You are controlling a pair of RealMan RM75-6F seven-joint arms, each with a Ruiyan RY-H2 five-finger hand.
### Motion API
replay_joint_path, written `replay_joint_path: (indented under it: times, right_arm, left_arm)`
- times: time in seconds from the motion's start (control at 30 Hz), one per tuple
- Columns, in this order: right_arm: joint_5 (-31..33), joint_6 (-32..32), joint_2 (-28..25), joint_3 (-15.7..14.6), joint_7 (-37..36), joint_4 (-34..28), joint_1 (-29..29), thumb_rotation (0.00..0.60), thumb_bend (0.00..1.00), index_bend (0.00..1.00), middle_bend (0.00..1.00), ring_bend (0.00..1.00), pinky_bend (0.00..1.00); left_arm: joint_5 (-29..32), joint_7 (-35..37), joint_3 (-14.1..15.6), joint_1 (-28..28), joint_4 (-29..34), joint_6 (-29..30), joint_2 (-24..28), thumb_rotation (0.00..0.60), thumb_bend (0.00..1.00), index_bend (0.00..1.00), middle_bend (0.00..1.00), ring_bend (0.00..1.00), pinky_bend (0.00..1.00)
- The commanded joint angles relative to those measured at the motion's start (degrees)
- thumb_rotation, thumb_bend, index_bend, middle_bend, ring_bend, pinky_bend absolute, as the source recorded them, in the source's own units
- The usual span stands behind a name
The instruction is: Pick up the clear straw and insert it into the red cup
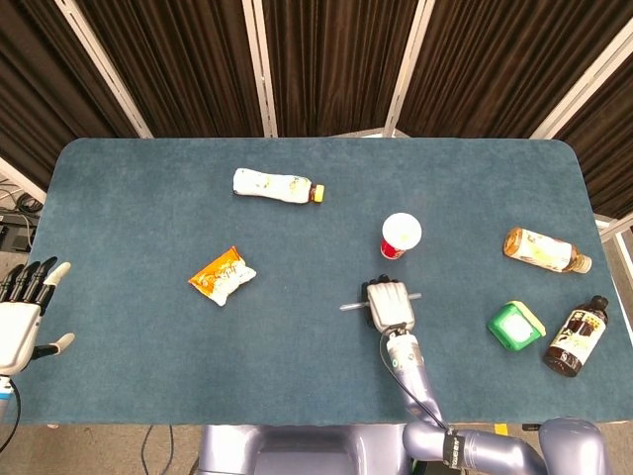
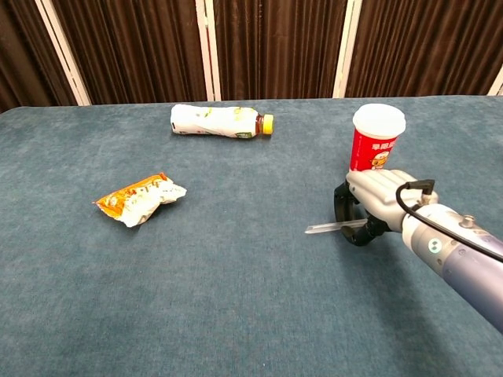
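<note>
The clear straw (image 1: 351,305) (image 2: 326,228) lies almost level just above the blue table (image 1: 148,198), held in the curled fingers of my right hand (image 1: 389,302) (image 2: 377,196). Its left end sticks out of the hand and a short stub shows on the right. The red cup (image 1: 401,236) (image 2: 377,141) with a white lid stands upright just behind the hand. At the table's left edge my left hand (image 1: 25,312) hovers with fingers apart, holding nothing; the chest view does not show it.
A white bottle (image 1: 277,186) (image 2: 220,121) lies at the back left and an orange snack packet (image 1: 223,275) (image 2: 140,198) sits left of centre. On the right are a lying tea bottle (image 1: 544,249), a green box (image 1: 515,327) and a dark bottle (image 1: 576,336).
</note>
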State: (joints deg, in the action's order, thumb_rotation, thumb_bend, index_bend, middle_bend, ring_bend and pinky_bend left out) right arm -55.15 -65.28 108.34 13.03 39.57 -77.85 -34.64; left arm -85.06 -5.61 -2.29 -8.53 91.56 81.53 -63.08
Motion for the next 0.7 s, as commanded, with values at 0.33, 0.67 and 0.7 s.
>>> replay_joint_path:
  times: [0.33,0.67,0.7]
  right_arm:
    - [-7.5,-8.0,-6.7,-2.9,-6.3,-13.6,5.3,0.600,0.43,0.54,0.44,0.28,0.43]
    - [-4.3,-11.5,-12.3,4.2,-22.3,-24.6,10.5,0.600,0.43,0.54,0.44,0.28,0.43]
    - [-3.4,-11.5,-12.8,5.7,-25.2,-25.8,11.0,0.600,0.43,0.55,0.44,0.28,0.42]
  left_arm:
    - [-0.1,-0.1,0.0,0.0,0.0,0.1,-0.1,0.600,0.08,0.00,0.00,0.00,0.00]
    - [-0.1,-0.2,0.0,0.0,0.0,0.2,-0.1,0.600,0.08,0.00,0.00,0.00,0.00]
    - [-0.1,-0.2,0.0,0.0,-0.1,0.2,-0.1,0.600,0.08,0.00,0.00,0.00,0.00]
